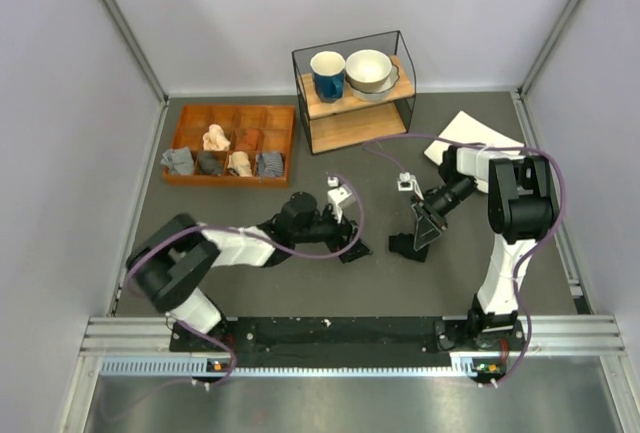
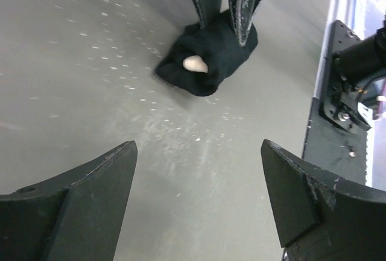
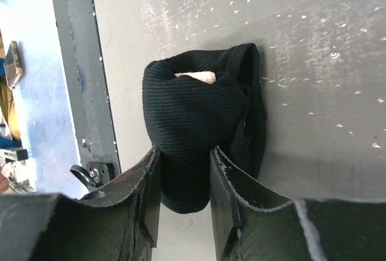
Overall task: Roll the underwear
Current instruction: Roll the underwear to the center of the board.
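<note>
The underwear [image 3: 193, 122] is a bunched, rolled black bundle on the grey table, with a bit of cream waistband [image 3: 196, 77] showing at its end. My right gripper [image 3: 184, 194] is shut on the bundle, its jaws pressing both sides. In the top view the bundle [image 1: 403, 243] lies under the right gripper [image 1: 418, 236] at the table's middle. My left gripper [image 2: 199, 194] is open and empty, a short way left of the bundle [image 2: 208, 56] and facing it. The left gripper [image 1: 355, 245] shows low over the table in the top view.
A wooden tray [image 1: 180, 143] with small rolled garments stands at the back left. A wire shelf [image 1: 355, 123] with a cup and bowls stands at the back middle. A white sheet [image 1: 470, 138] lies at the back right. The arms' base rail [image 1: 340, 333] runs along the near edge.
</note>
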`<act>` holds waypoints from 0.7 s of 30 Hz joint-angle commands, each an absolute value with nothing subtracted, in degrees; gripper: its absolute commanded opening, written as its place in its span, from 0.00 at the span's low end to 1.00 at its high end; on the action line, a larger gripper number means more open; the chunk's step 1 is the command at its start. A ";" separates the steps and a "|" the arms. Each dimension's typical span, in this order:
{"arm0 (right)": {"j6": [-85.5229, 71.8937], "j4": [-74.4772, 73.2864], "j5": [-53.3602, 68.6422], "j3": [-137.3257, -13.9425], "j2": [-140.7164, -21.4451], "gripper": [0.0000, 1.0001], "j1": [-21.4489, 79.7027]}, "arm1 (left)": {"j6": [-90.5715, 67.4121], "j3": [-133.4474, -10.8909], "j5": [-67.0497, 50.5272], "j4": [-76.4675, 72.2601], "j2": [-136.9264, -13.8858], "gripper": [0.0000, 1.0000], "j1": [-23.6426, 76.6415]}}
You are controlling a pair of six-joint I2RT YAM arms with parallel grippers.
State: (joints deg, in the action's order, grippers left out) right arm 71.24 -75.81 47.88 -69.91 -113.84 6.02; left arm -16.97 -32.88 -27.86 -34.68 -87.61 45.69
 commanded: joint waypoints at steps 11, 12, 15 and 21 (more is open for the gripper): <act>71.19 -72.69 42.72 -67.85 -112.50 0.32 6.77 | -30.32 -50.97 -38.85 -55.90 -113.99 0.95 48.96; 71.10 -72.77 42.71 -67.85 -112.50 0.32 6.77 | -30.32 -51.24 -38.67 -56.25 -114.34 0.95 49.13; 71.02 -72.77 42.72 -67.94 -112.67 0.32 6.77 | -29.89 -51.68 -36.83 -54.76 -116.01 0.95 49.92; 70.93 -72.86 42.54 -68.29 -112.94 0.32 6.77 | -29.79 -51.76 -28.66 -54.58 -118.03 0.95 52.73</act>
State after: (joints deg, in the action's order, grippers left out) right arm 70.30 -75.37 47.29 -68.99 -113.23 6.15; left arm -29.23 -50.26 -33.08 -51.11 -116.33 50.78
